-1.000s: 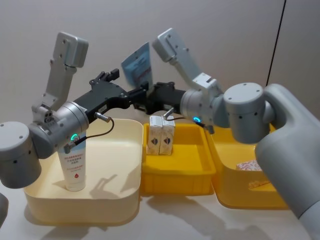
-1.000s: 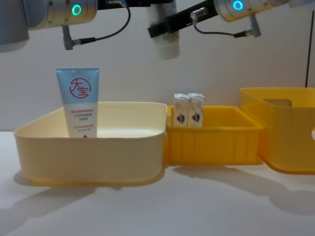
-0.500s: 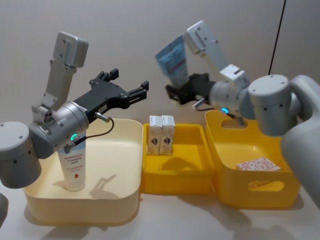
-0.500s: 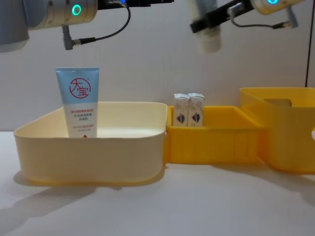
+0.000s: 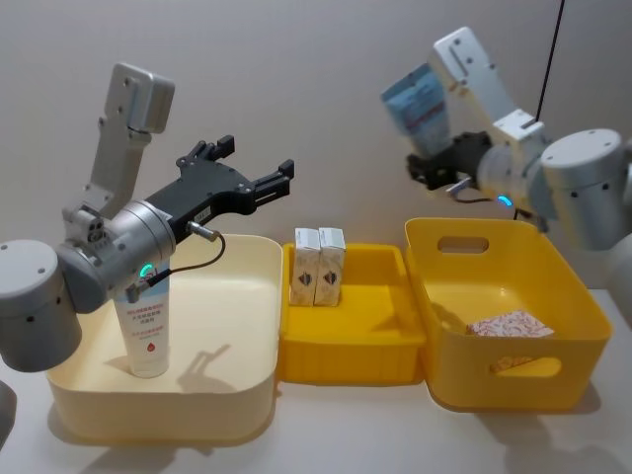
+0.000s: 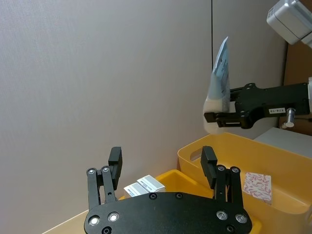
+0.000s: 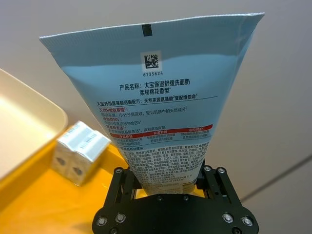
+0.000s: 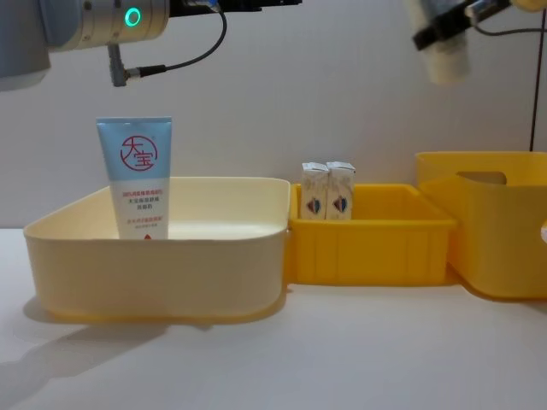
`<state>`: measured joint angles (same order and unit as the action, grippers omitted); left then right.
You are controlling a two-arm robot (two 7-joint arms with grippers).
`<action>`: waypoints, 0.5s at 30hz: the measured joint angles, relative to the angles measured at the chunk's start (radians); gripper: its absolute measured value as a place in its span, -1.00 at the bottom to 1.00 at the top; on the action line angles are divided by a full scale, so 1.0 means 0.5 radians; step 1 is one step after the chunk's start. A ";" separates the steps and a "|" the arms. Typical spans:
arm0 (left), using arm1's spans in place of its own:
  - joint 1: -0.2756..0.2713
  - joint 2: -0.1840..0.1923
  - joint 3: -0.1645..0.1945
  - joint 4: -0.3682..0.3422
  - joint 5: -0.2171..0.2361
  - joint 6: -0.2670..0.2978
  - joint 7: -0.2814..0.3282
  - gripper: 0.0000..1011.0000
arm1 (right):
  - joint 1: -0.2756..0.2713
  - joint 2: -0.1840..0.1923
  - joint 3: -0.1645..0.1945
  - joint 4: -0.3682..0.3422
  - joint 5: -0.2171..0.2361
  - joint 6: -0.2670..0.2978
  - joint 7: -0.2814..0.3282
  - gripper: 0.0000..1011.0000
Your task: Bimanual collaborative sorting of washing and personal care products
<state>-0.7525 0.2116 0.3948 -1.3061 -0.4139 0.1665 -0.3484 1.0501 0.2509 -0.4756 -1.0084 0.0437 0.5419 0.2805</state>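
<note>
Right gripper at two o'clock, pinching a pale blue flat-ended squeeze tube above the deep yellow plastic bin, left gripper spread wide over the cream plastic bin, red-logo upright tube inside it, two small white cartons in the shallow yellow tray between, white tabletop, plain grey wall.

A pale blue squeeze tube is clamped at its lower end between the fingers of the right gripper, flat crimped end uppermost (printed text facing the camera). Two small white cartons are seen touching in a yellow bin.
</note>
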 joint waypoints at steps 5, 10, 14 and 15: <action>0.000 0.000 0.000 0.000 0.000 0.000 0.000 0.98 | 0.027 0.038 0.024 0.034 -0.036 0.109 -0.049 0.11; 0.000 0.000 0.000 0.000 0.000 0.000 0.000 0.98 | 0.060 0.066 0.036 0.083 -0.065 0.237 -0.064 0.11; 0.000 0.000 0.000 0.000 0.000 0.000 0.000 0.98 | 0.089 0.081 0.037 0.129 -0.078 0.321 -0.053 0.11; 0.000 0.000 0.000 0.000 0.000 0.000 0.000 0.98 | 0.095 0.084 0.036 0.138 -0.081 0.342 -0.049 0.11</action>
<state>-0.7525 0.2116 0.3948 -1.3061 -0.4140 0.1665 -0.3484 1.0977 0.2927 -0.4577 -0.9395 0.0032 0.7129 0.2563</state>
